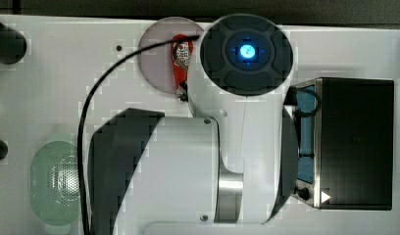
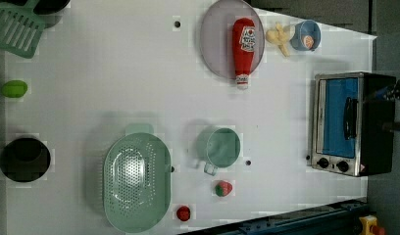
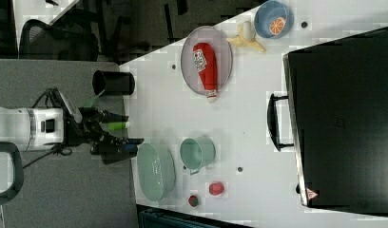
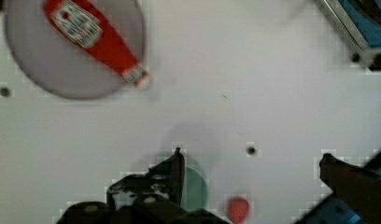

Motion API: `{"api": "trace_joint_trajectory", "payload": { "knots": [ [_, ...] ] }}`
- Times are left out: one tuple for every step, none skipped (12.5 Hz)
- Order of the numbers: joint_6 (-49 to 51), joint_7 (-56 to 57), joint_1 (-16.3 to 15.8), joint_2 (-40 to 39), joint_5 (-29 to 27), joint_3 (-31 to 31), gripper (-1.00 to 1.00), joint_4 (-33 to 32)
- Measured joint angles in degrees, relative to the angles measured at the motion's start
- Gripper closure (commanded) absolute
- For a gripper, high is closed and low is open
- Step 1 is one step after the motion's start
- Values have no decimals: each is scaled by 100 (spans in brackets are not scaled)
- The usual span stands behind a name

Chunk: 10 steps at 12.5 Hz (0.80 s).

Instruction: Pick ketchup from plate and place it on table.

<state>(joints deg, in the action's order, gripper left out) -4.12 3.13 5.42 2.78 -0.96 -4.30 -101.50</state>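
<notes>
Tool (image 4: 251, 161) fingers sit closest to the wrist cam, spread wide, nothing in them, well apart from the ketchup (image 4: 93, 37). Red bottle, white label, pale cap poking just past the plate (image 4: 48, 70) rim, I think. Long axis runs diagonally across the plate.

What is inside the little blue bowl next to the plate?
The blue bowl holds something round, orange and white, like an orange slice. It covers part of the bottom, so anything under it cannot be seen. The plate beside it carries the ketchup.
</notes>
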Motion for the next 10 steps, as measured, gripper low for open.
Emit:
{"api": "trace_joint_trajectory", "payload": {
  "knots": [
    [-251,0,-24,-77,-1,-2,-100,17],
    [-558,15,-29,-198,-1,-17,-100,50],
    [-793,50,-6,-371,0,-55,-100,90],
    [-918,134,14,-600,15,-102,-100,134],
    [-1123,284,24,-870,2,-153,-100,173],
    [-1351,455,31,-1156,9,-218,-100,207],
    [-1440,610,8,-1452,13,-264,-100,246],
    [-1467,764,-23,-1704,10,-297,-100,235],
    [-1503,958,-27,-1968,-20,-353,-100,274],
    [-1520,1162,-52,-2238,-56,-363,-100,336]
  ]
}}
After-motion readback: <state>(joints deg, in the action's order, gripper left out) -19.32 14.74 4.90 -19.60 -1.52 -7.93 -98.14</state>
